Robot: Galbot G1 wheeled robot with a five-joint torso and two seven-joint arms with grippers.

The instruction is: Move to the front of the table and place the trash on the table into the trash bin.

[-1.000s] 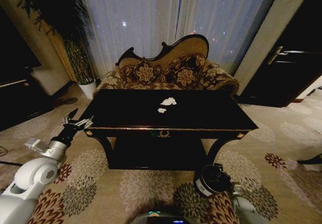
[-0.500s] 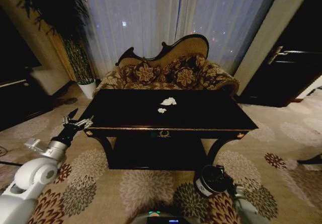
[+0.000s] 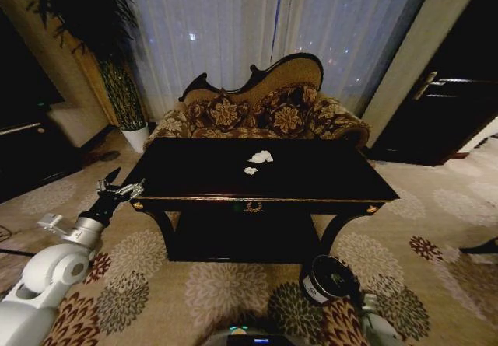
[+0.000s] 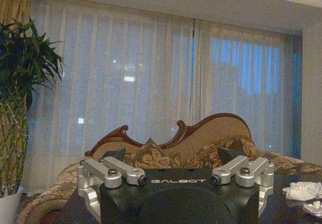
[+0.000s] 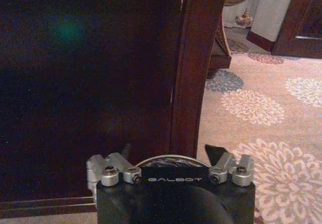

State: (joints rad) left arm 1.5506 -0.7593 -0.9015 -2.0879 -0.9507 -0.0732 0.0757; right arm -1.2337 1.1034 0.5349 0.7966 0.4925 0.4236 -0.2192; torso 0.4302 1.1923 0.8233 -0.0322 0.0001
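On the table (image 3: pixel 327 176), two paper wads (image 3: pixel 259 159); left end effector (image 3: pixel 119 188) splayed open beside its corner.

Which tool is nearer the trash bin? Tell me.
Right. The right tool hangs directly at the trash bin; the left tool hovers by the table's near left corner.

Trash bin (image 3: pixel 327 278) partly hidden; trash (image 4: pixel 302 191) cut by edge.

Living room; ornate sofa (image 3: pixel 257 105); sheer curtains (image 3: pixel 233 27).
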